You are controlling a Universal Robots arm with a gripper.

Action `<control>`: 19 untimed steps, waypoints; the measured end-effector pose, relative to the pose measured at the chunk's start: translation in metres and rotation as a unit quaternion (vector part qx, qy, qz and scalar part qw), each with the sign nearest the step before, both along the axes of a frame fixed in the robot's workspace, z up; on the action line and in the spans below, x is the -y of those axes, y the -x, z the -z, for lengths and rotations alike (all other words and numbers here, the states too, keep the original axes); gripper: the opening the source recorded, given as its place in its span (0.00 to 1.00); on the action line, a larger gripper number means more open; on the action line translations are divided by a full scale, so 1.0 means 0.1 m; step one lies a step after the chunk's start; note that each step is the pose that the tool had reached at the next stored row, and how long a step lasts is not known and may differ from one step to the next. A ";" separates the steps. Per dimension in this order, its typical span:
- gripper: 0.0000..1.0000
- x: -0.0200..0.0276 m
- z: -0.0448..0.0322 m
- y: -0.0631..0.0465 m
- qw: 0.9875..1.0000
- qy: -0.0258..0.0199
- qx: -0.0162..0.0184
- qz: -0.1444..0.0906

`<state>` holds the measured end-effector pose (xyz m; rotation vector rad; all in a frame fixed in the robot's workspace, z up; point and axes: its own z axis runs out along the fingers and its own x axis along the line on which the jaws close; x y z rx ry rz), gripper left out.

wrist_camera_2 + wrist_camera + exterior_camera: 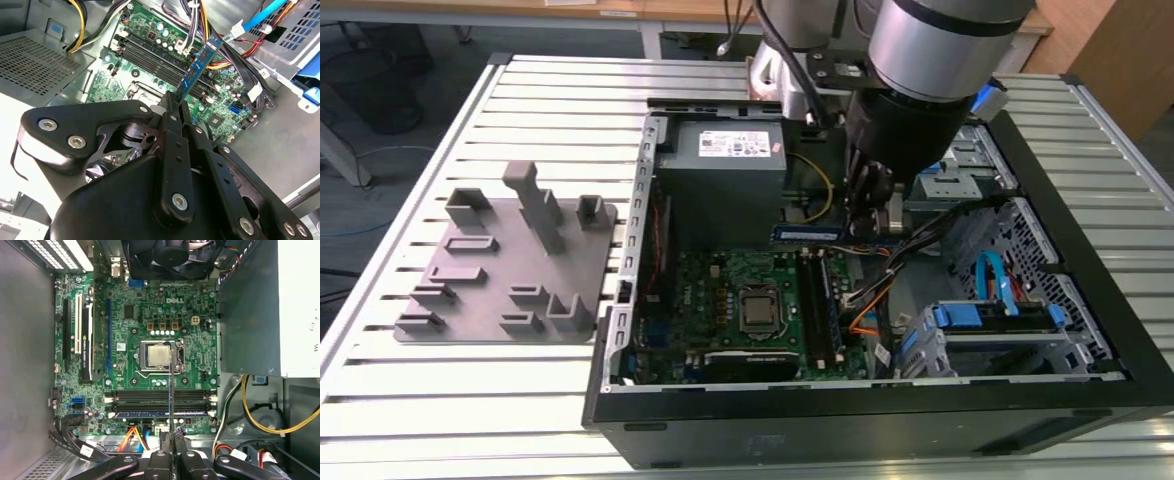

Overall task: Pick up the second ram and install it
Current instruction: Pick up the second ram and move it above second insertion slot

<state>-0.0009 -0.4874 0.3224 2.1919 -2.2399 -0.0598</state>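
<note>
The second ram is a slim blue stick, and my gripper is shut on one end of it. It hangs above the green motherboard inside the open computer case. In the second wrist view the second ram juts out from the gripper over the long black slots. In the first wrist view the second ram shows edge-on, crossing the slots at a right angle, with the gripper at its end. Another blue stick sits in the slot beside the empty ones.
A grey power supply fills the case's far corner. Yellow, orange and black cables run beside the slots. A blue drive cage is at the exterior view's right. A grey fixture block stands on the slatted table outside the case. The processor socket is mid-board.
</note>
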 end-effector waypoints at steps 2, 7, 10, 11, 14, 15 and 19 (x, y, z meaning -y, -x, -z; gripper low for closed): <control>0.14 0.008 0.026 0.01 1.000 0.000 0.000 0.000; 0.14 0.058 0.082 0.06 1.000 0.000 0.000 0.000; 0.14 0.090 0.117 0.11 1.000 0.000 0.000 0.000; 0.14 0.098 0.129 0.12 1.000 0.000 0.000 0.000; 0.14 0.119 0.162 0.15 1.000 0.000 0.000 0.000; 0.14 0.125 0.172 0.16 1.000 0.000 0.000 0.000; 0.14 0.145 0.215 0.18 1.000 0.000 0.000 0.000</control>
